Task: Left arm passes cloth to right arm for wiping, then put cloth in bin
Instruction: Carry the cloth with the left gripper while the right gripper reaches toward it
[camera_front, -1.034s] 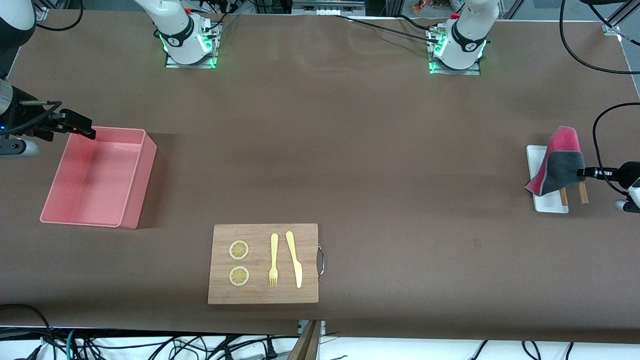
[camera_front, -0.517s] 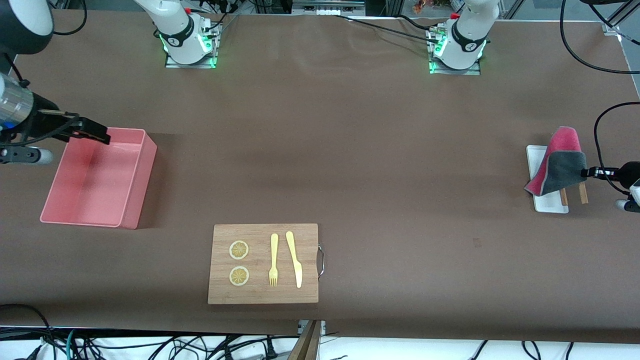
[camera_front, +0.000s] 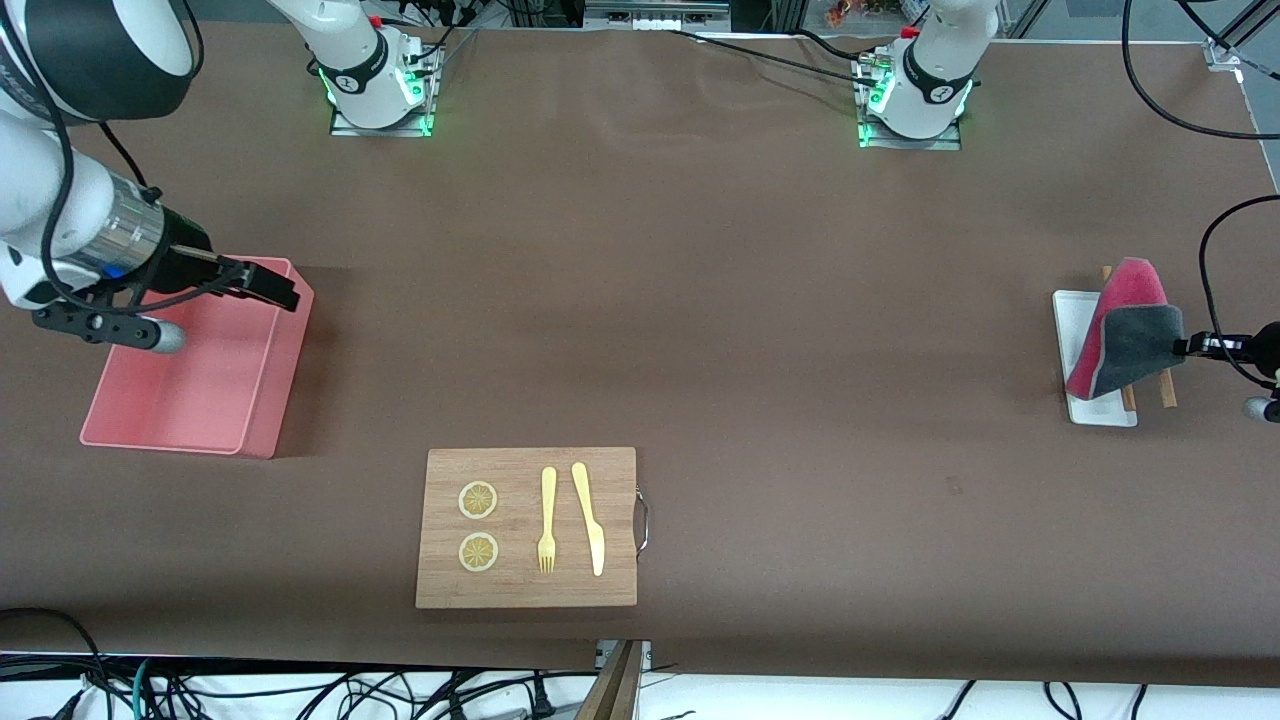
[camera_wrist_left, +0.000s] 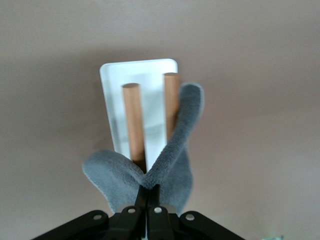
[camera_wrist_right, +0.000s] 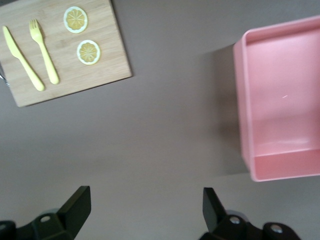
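Since a second ago, my right end effector (camera_front: 275, 288) has swung in over the bin (camera_front: 150, 400) near the counter's right-arm edge, fingers spread wide, holding nothing. My left end effector (camera_wrist_left: 147, 194) has pinched fully shut on the cloth (camera_front: 1125, 340) (grey face outward, red beneath) and lifted it slightly; it hangs over the white tray (camera_front: 1072, 320) and two wooden sticks (camera_wrist_left: 134, 120) at the left-arm edge.
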